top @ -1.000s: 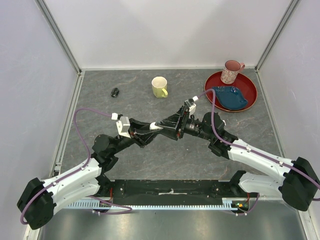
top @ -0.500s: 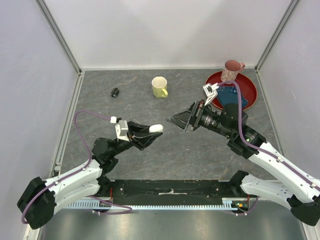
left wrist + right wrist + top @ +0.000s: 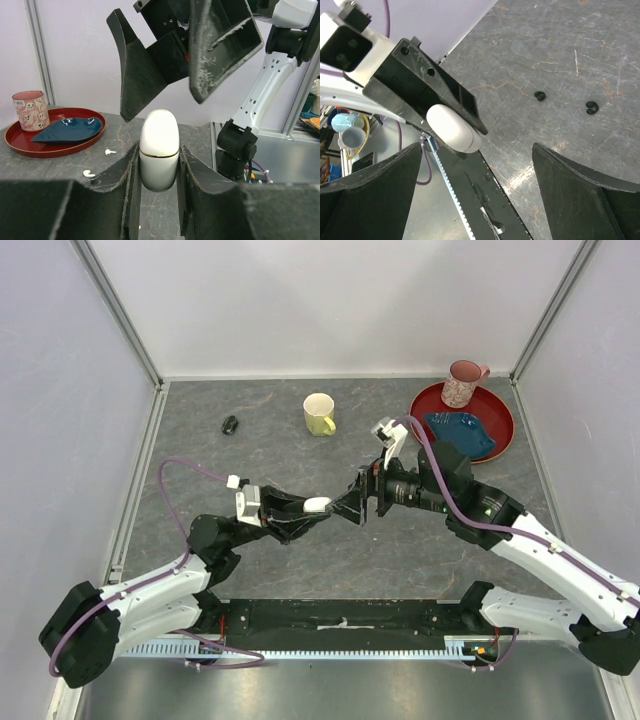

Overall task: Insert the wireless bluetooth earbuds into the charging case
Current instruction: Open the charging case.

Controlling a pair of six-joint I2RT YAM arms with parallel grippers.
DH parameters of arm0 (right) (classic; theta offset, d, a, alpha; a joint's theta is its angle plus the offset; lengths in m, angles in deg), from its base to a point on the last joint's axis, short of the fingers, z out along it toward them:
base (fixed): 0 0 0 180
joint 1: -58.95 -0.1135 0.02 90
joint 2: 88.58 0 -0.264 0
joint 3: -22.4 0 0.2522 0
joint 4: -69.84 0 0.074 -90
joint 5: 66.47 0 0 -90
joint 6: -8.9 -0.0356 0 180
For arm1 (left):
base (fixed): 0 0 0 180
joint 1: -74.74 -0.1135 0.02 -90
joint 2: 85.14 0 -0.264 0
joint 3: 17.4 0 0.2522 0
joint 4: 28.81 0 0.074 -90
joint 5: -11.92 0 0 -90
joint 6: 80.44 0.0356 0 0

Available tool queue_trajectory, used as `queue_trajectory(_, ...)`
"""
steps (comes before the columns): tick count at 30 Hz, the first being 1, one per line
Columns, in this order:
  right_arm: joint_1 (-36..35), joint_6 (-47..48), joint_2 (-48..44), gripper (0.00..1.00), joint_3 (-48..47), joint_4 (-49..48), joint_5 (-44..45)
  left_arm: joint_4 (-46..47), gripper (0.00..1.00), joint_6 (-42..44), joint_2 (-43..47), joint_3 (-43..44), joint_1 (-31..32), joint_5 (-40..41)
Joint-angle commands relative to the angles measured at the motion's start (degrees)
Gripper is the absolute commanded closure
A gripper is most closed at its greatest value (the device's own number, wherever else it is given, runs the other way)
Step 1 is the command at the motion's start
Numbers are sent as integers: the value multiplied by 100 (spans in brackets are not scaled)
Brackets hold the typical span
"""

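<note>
The white charging case (image 3: 159, 150), lid closed along a thin gold seam, is clamped upright in my left gripper (image 3: 158, 152), which is shut on it above the middle of the table (image 3: 317, 504). My right gripper (image 3: 352, 508) faces it with jaws spread wide and empty; its fingers (image 3: 145, 75) are just beside the case. From the right wrist, the case (image 3: 451, 129) lies just ahead of the right gripper (image 3: 476, 155). Two white earbuds (image 3: 109, 151) (image 3: 88, 173) lie on the table near the red tray. Two black earbuds (image 3: 539, 95) (image 3: 591, 107) lie on the table farther off.
A yellow mug (image 3: 319, 414) stands at the back centre. A red tray (image 3: 505, 435) at the back right carries a blue dish (image 3: 462, 433) and a pink cup (image 3: 463, 383). A small black object (image 3: 230, 424) lies at the back left.
My right gripper opened wider near the case and drew back to the right, then came back in front of the case. The left gripper kept its hold and shifted slightly toward the front of the table.
</note>
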Motion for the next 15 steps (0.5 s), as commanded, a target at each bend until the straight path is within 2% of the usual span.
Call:
queue_trajectory(1, -187, 348, 69, 2, -324, 64, 3, 539, 98, -112, -24, 194, 13, -69)
queue_trajectory(15, -248, 173, 122, 2, -210, -129, 433, 557, 98, -130, -16, 238, 4, -297)
